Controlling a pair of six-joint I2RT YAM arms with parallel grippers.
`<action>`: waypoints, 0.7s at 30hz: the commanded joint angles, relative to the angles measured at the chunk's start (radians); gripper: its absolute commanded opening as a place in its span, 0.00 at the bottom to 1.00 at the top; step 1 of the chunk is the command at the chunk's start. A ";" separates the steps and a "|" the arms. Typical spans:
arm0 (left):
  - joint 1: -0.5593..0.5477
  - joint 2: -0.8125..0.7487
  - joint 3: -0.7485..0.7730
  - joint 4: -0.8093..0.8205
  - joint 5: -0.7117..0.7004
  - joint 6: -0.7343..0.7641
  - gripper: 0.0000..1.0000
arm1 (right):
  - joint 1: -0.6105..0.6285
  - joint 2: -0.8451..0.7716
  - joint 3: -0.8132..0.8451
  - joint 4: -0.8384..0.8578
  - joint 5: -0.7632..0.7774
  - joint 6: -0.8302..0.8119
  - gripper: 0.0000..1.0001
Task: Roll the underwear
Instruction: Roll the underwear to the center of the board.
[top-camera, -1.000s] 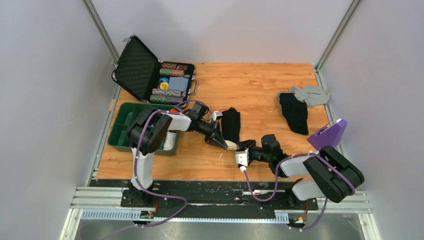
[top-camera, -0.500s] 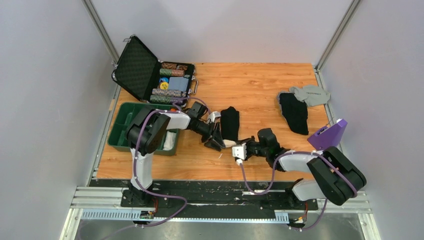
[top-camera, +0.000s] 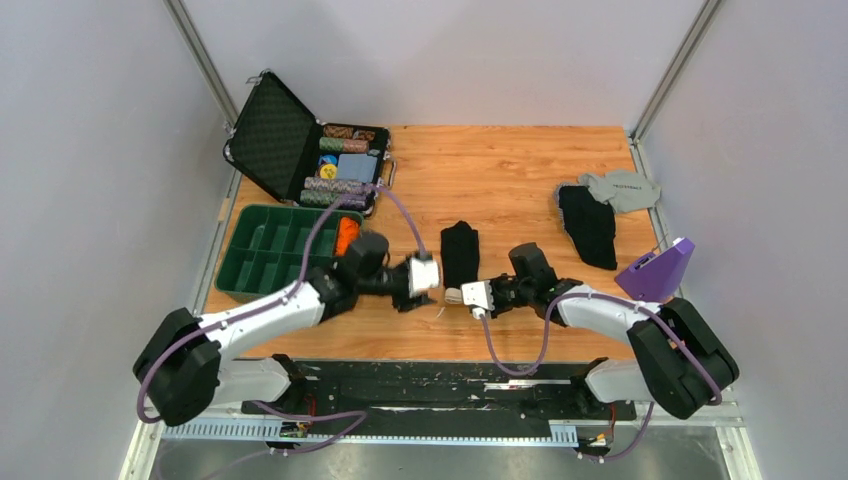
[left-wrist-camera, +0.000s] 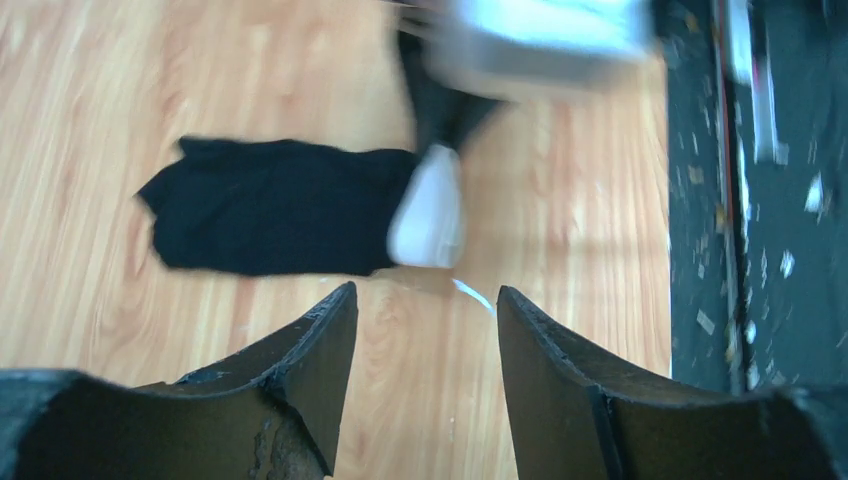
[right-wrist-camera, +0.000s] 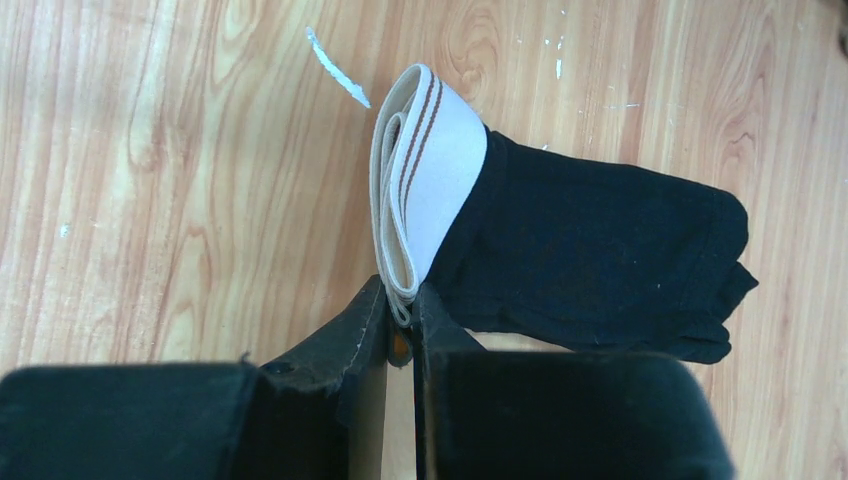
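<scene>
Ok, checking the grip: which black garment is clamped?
The central underwear, its white waistband pinched by the right gripper; the other black garment lies untouched far right.

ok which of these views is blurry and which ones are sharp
left wrist view: motion blur smears the right hand and the white waistband of the underwear, while the left hand in front is sharp; right wrist view: crisp, the waistband's brown stripes clear; top external view: sharp except for the moving left arm, evenly lit, only soft shadows.
</scene>
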 joint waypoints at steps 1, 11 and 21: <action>-0.120 -0.048 -0.246 0.352 -0.131 0.603 0.61 | -0.015 0.044 0.089 -0.145 -0.050 0.037 0.00; -0.247 0.120 -0.350 0.719 -0.248 0.791 0.63 | -0.021 0.051 0.111 -0.207 -0.058 0.054 0.00; -0.258 0.253 -0.299 0.733 -0.183 0.841 0.54 | -0.022 0.053 0.128 -0.211 -0.055 0.107 0.01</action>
